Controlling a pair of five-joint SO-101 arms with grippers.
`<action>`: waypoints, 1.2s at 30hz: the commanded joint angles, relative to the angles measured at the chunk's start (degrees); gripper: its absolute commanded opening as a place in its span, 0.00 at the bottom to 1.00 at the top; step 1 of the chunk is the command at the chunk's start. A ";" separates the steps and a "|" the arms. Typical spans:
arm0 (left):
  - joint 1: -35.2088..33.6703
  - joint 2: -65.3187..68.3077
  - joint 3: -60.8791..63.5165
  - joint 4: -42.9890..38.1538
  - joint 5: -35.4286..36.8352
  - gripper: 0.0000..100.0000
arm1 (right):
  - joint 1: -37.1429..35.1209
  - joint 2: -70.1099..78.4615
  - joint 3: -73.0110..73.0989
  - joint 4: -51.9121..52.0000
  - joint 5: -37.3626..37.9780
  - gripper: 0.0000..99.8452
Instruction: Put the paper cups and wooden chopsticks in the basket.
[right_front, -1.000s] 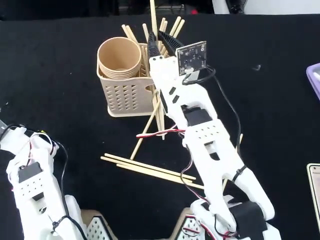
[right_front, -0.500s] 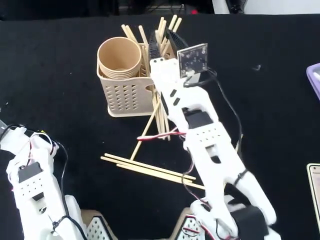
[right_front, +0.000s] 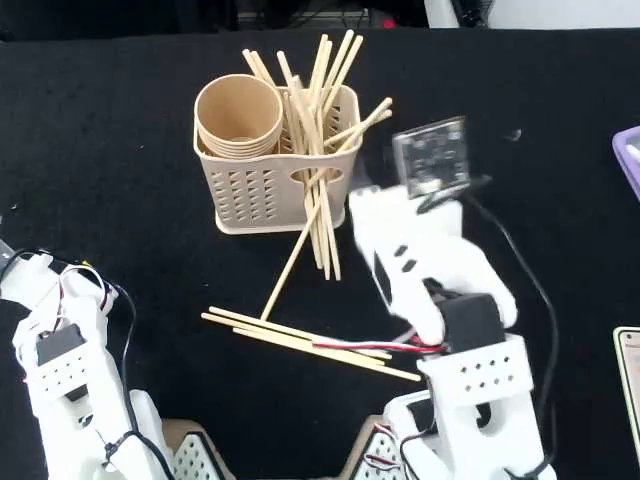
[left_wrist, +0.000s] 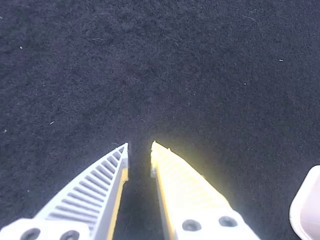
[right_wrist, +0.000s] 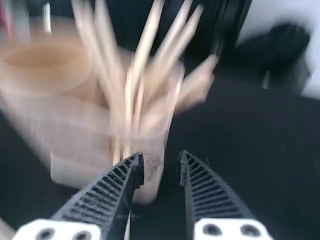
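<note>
The right pincer has let go and drawn back from the basket; its chopsticks now stand inside.

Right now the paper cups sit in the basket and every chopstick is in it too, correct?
Not every chopstick. The high view shows the paper cups in the basket along with a bunch of chopsticks, but several loose chopsticks lie on the table in front of it.

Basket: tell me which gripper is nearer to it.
Right. The right gripper is close beside the basket; the left gripper is far off, over black cloth.
</note>
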 joint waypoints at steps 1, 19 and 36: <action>0.84 -1.05 -1.63 -0.88 0.35 0.09 | -2.55 0.48 -0.84 16.53 14.42 0.12; 0.84 -1.05 -1.54 -0.88 0.35 0.09 | -23.03 23.69 21.93 1.05 23.65 0.23; 0.84 -1.05 -1.54 -0.88 0.35 0.09 | -23.30 30.64 21.23 -1.76 26.73 0.01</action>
